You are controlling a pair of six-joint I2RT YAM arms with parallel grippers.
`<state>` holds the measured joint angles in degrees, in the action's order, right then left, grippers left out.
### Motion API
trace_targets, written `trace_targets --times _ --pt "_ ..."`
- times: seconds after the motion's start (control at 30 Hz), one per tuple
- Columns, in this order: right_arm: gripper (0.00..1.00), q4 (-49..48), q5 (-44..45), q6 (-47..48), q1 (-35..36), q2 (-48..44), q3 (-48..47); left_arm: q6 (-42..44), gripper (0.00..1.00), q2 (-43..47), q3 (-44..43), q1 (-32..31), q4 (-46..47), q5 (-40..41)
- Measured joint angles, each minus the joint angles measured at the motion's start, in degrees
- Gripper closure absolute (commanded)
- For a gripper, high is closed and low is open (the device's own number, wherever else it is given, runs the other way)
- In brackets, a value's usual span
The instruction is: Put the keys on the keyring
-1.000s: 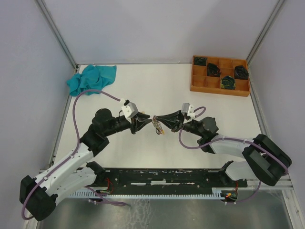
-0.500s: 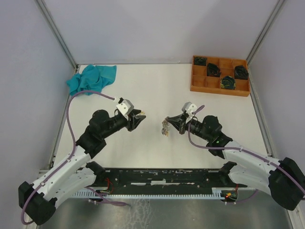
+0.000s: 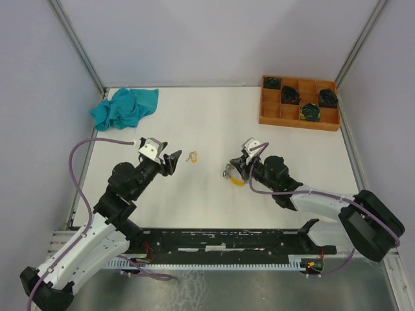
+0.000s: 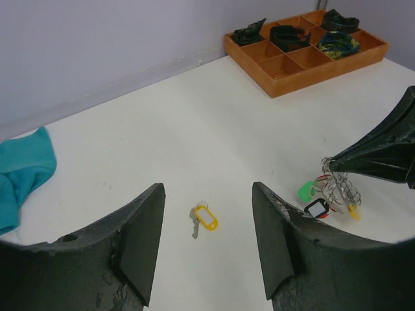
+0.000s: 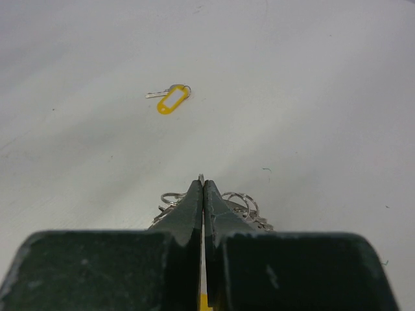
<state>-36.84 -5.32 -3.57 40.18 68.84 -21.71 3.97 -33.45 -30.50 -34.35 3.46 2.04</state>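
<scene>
A small metal key with a yellow tag [image 3: 192, 156] lies flat on the white table, free of both grippers; it also shows as the key [image 4: 204, 218] and the key [image 5: 172, 98]. My left gripper [image 3: 174, 159] hovers just left of it, open and empty [image 4: 207, 188]. My right gripper [image 3: 232, 170] is shut on the keyring [image 4: 337, 188], a bunch of silvery wire loops [image 5: 241, 202] pinched at the fingertips [image 5: 203, 184]. A green tag [image 4: 309, 191], a red-edged tag [image 4: 317, 208] and a yellow tag hang from the keyring just above the table.
An orange compartment tray [image 3: 299, 102] with black coils stands at the back right, also seen as the tray [image 4: 305, 48]. A teal cloth [image 3: 124, 107] lies crumpled at the back left corner. Grey walls enclose the table.
The two grippers met at the table's middle; my left gripper has since pulled back left, opened and let the yellow-tagged key drop. My right gripper drew back slightly, still holding the keyring.
</scene>
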Motion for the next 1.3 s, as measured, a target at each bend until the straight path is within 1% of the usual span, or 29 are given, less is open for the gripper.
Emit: trace_targets --times 0.07,0.17,0.33,0.53,0.67,0.73,0.8,0.9,1.0,1.03,1.13,1.2,1.23,1.3 --pt "0.99 -3.3 -0.1 0.0 -0.2 3.7 -0.4 0.2 0.34 1.3 0.4 0.0 0.0 1.5" --pt "0.99 -8.4 0.0 -0.1 -0.5 8.0 -1.6 0.4 0.28 2.9 0.9 0.0 0.1 3.3" --pt "1.0 -15.7 1.1 -1.1 -1.7 11.8 -2.3 0.4 0.26 4.2 0.9 0.0 0.1 5.2" --pt "0.98 -22.4 7.1 -3.5 -2.0 16.0 0.5 0.4 0.25 4.3 0.9 0.0 0.1 5.6" --pt "0.97 -21.9 11.9 -7.4 -2.1 18.6 4.2 0.4 0.23 4.4 0.9 0.0 0.1 6.0" --pt "0.95 -21.1 14.1 -9.1 -2.1 18.7 5.6 0.4 0.17 4.5 0.9 0.0 0.1 6.4" --pt "0.91 -20.5 16.3 -10.3 -2.1 18.6 6.5 0.4 0.07 4.8 1.0 0.0 0.1 6.8" --pt "0.76 -18.5 19.1 -11.5 -2.1 18.4 6.8 0.3 0.0 5.3 1.3 0.2 0.1 7.3" --pt "0.57 -16.7 21.5 -12.5 -2.1 17.6 6.8 0.3 0.01 5.7 1.5 0.2 0.2 8.6" --pt "0.48 -16.2 22.1 -12.8 -2.1 17.1 6.8 0.3 0.01 5.8 1.6 0.2 0.2 8.9" --pt "0.26 -12.6 23.5 -13.5 -2.1 13.7 7.0 0.0 0.01 6.7 2.0 0.2 0.3 11.4" --pt "0.09 -7.1 23.8 -13.3 -2.1 8.3 6.9 -0.3 0.01 7.5 2.1 0.2 0.4 13.2" --pt "0.02 -4.4 24.1 -13.4 -2.1 5.2 6.8 -0.8 0.01 7.8 2.1 0.2 0.5 14.1" --pt "0.0 3.2 24.6 -13.1 -2.1 -1.9 5.8 -1.3 0.01 8.6 2.1 0.2 0.5 16.0"
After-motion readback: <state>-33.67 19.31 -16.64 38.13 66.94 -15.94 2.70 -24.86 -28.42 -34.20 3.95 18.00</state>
